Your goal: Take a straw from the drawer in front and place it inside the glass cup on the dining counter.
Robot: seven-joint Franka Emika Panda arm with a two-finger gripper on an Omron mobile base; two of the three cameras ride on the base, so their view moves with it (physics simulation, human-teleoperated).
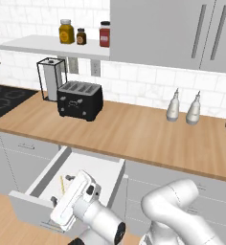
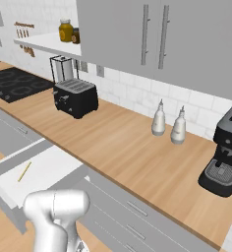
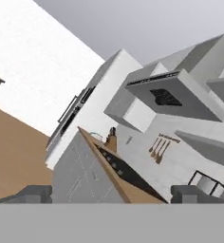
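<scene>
While the drawer point(image 1: 93, 165) stands pulled out under the wood counter point(image 1: 134, 129) w/ the black toaster point(image 1: 80, 99), the robot is at the first step: getting the straw. Nothing is picked up yet.

Inside the drawer, on its white floor, lies the thin yellow straw point(image 1: 62, 183). From the right side it shows as a short slanted stick point(image 2: 24, 171), by itself.

The white hand hangs out in front of the drawer, away from the straw and well above it. The hand cam looks out across the room, not down, so the jaws aren't aimed at the straw. Its two dark tips sit far apart w/ nothing between them: jaws wide open.

Next, I think, the hand must tip down, line up over the straw & drop low. The straw is v. slim, so the pinch needs good aim.
</scene>
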